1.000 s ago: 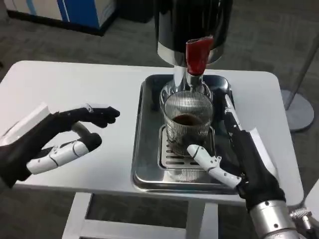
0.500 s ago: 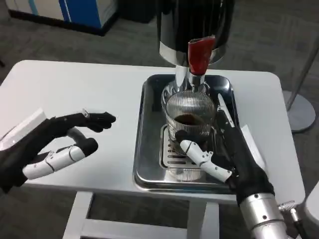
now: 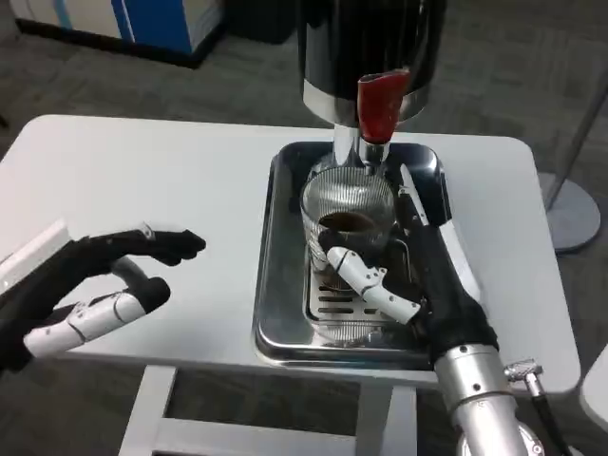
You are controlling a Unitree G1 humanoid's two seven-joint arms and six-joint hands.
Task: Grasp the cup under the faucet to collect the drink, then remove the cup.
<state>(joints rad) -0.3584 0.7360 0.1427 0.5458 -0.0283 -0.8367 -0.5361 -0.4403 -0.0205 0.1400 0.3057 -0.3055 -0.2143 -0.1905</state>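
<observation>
The cup (image 3: 348,231), one ribbed glass with dark drink in it, is over the drip grate of the single steel tray (image 3: 275,275), moving left away from the faucet (image 3: 377,106). The right hand (image 3: 418,275) wraps it, thumb in front, apparently gripping. The left hand (image 3: 90,285) waits over the table (image 3: 142,171), fingers apart, holding nothing

White table (image 3: 161,180) w/ rounded corners, centre of view, on grey carpet (image 3: 190,85). Steel tray (image 3: 281,285) sits on it toward 3 o'clock, slotted drip grate (image 3: 328,306) inside. Blue-and-white cabinet (image 3: 123,21) at 11 o'clock. Round grey stand base w/ pole (image 3: 568,204) at 3 o'clock, beside table.
</observation>
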